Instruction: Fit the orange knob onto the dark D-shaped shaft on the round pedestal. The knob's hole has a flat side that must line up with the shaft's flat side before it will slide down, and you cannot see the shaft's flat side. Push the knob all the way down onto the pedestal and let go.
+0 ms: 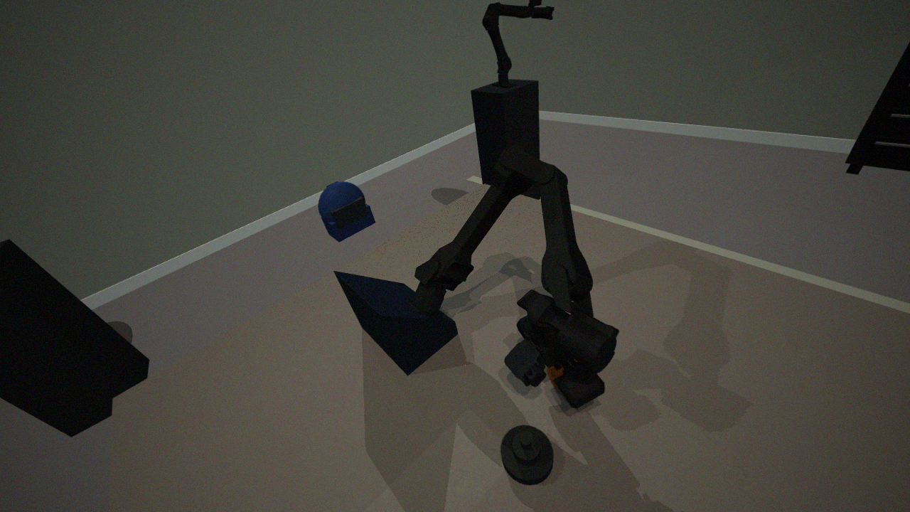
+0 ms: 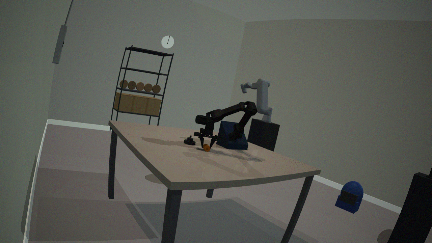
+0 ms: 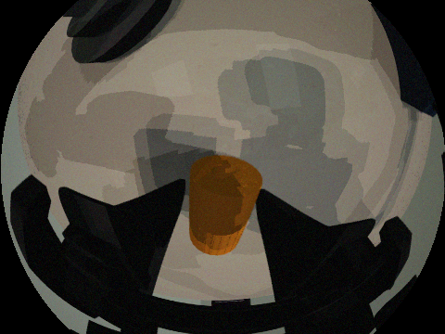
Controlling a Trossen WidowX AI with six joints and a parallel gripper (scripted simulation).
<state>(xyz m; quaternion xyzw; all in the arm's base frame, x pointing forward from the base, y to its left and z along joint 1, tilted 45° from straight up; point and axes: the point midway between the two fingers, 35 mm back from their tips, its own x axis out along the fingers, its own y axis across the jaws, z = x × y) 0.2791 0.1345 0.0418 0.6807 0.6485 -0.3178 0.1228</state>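
The orange knob [image 1: 554,375] [image 2: 206,147] [image 3: 215,209] lies on its side on the table, between my fingertips. My gripper [image 1: 551,383] [image 2: 206,146] [image 3: 222,191] points down at the table and is partly open. In the wrist view its fingertips stand close on both sides of the knob, with a thin gap at the left one; touch on the right cannot be told. The round dark pedestal [image 1: 527,472] [image 2: 189,142] [image 3: 108,48] stands a short way off, with its bare shaft [image 1: 526,444] [image 2: 190,137] pointing up. The shaft's flat side and the knob's hole do not show clearly.
A dark blue wedge-shaped block [image 1: 388,318] [image 2: 231,137] stands by the arm's base on the table [image 1: 266,395] [image 2: 241,181]. A blue helmet-like object [image 1: 346,210] [image 2: 350,196], a shelf rack [image 2: 146,71] and another arm on a dark stand [image 2: 263,134] are beyond the table.
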